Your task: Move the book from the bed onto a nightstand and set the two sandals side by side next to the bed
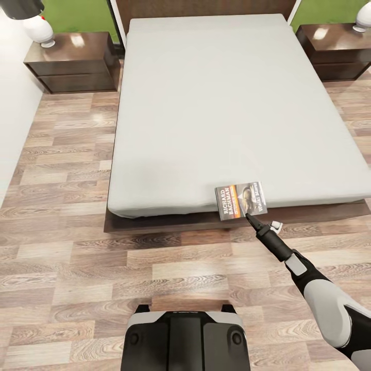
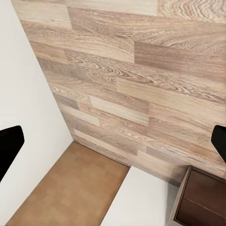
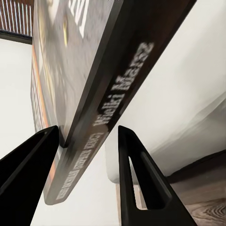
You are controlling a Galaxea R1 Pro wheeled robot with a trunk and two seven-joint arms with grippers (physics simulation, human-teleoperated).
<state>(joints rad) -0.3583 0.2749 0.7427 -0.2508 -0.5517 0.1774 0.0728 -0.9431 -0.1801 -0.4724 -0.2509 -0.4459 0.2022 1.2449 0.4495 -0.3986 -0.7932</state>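
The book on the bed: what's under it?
The book lies at the foot edge of the bed's pale mattress, with the right gripper at its near edge. The patch of mattress beneath is covered.

I see the bed (image 1: 206, 103), a pale mattress on a dark wooden frame standing on the plank floor (image 1: 62, 247). The book (image 1: 241, 200) lies on its near edge, overhanging slightly. 2 nightstands (image 1: 72, 64) flank the headboard, each carrying a white lamp base (image 1: 41, 32).

White lamp (image 1: 41, 32) – left, second lamp (image 1: 362, 21) – right
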